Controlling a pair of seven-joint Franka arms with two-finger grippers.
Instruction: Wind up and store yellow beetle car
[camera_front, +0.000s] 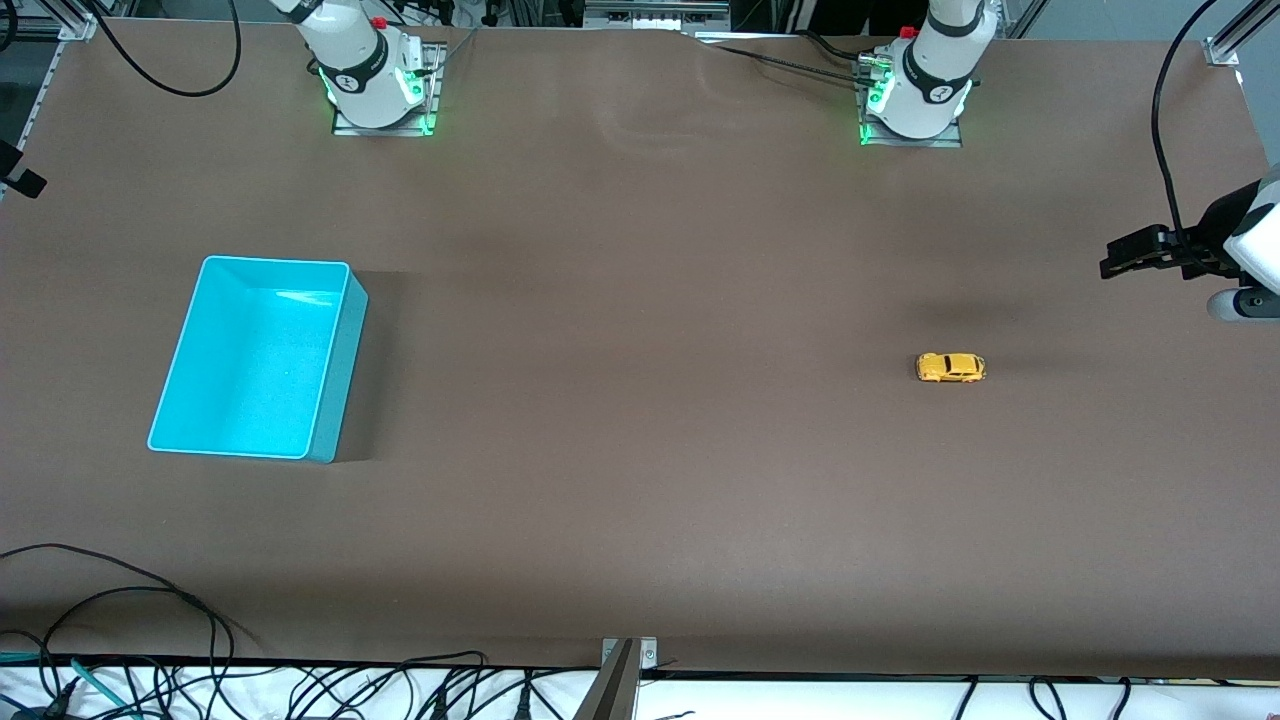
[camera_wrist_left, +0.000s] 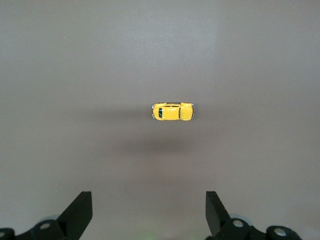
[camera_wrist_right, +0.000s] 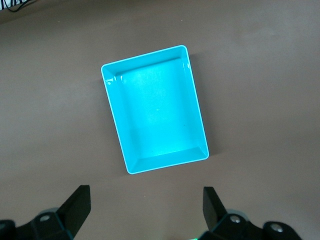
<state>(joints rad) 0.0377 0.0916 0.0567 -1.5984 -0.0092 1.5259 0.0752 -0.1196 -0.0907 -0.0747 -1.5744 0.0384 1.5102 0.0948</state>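
On matte brown table (camera_front: 640, 400): glossy rounded yellow beetle car (camera_front: 950, 368).

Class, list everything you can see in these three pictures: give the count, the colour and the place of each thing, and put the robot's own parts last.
yellow beetle car: one, yellow with dark windows, on its wheels on the table toward the left arm's end; nothing touches it.
bin: one, turquoise, with nothing in it, on the table toward the right arm's end.
table: one, brown top.
cables: several, black, along the table's edge nearest the front camera.
left claw: one, black, open, up over the car.
right claw: one, black, open, up over the bin.
arm bases: two, white, at the table's edge farthest from the front camera.
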